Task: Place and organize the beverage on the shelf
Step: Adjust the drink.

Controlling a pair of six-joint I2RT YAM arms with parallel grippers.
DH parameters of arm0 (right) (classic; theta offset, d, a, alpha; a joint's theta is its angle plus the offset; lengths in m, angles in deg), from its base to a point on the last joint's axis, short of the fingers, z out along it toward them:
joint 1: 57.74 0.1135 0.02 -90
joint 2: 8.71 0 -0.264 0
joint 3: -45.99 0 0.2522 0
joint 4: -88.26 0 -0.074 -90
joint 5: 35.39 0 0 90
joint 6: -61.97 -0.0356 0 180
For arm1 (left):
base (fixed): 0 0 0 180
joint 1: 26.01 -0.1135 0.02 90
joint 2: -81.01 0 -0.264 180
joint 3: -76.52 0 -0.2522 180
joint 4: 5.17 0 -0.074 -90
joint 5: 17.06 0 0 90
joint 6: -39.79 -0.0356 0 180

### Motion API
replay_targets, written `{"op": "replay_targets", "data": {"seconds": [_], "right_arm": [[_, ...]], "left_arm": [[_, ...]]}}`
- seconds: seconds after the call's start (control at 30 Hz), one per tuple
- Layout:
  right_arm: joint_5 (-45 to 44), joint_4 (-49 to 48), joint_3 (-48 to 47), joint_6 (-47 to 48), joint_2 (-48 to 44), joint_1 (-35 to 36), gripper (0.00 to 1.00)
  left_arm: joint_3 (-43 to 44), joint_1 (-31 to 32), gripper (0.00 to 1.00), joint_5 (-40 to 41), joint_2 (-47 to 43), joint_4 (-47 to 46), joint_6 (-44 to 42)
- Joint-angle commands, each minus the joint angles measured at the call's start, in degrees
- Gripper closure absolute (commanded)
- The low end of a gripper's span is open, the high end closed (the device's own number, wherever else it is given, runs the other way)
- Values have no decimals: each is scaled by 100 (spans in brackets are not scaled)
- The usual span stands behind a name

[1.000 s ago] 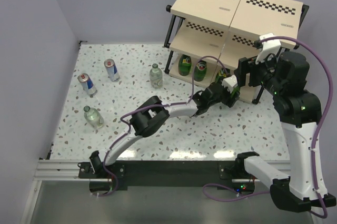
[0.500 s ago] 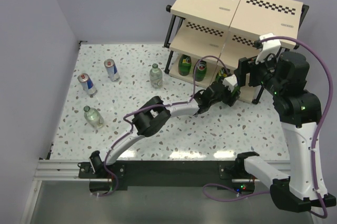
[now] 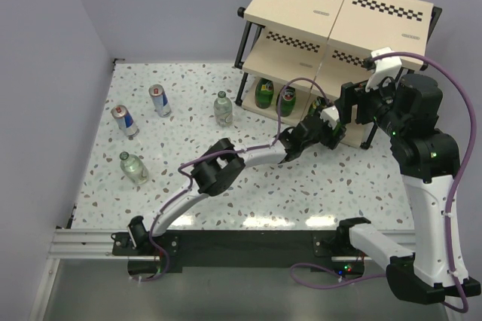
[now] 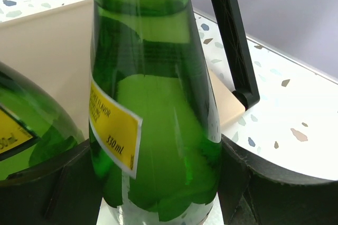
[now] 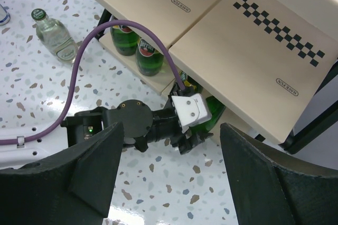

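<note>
Green glass bottle (image 4: 158,103) — gripped low on its body by the left gripper (image 4: 158,183), at the bottom tier of the shelf (image 3: 339,4).
Both fingers are pressed to the glass, with the yellow label turned outward; whether the base is set on the pale board (image 4: 47,50) cannot be told. Three other green bottles (image 3: 264,93) (image 3: 287,100) are stood on the same tier. The right gripper (image 5: 171,146) is held wide, nothing between its fingers, above the left wrist. Out on the speckled table (image 3: 301,193), well apart from the shelf — two clear bottles (image 3: 222,108) (image 3: 133,167) and two blue-and-silver cans (image 3: 159,99) (image 3: 124,120).
</note>
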Motion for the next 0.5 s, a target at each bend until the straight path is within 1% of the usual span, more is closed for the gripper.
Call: {"op": "replay_targets", "data": {"seconds": [0.0, 0.47], "right_arm": [[-23, -84, -211, -41, -70, -32, 23], [-14, -92, -211, -33, -61, -23, 23]], "left_arm": [[628, -47, 100, 203, -159, -1166, -78], [717, -56, 100, 300, -36, -1465, -122]]}}
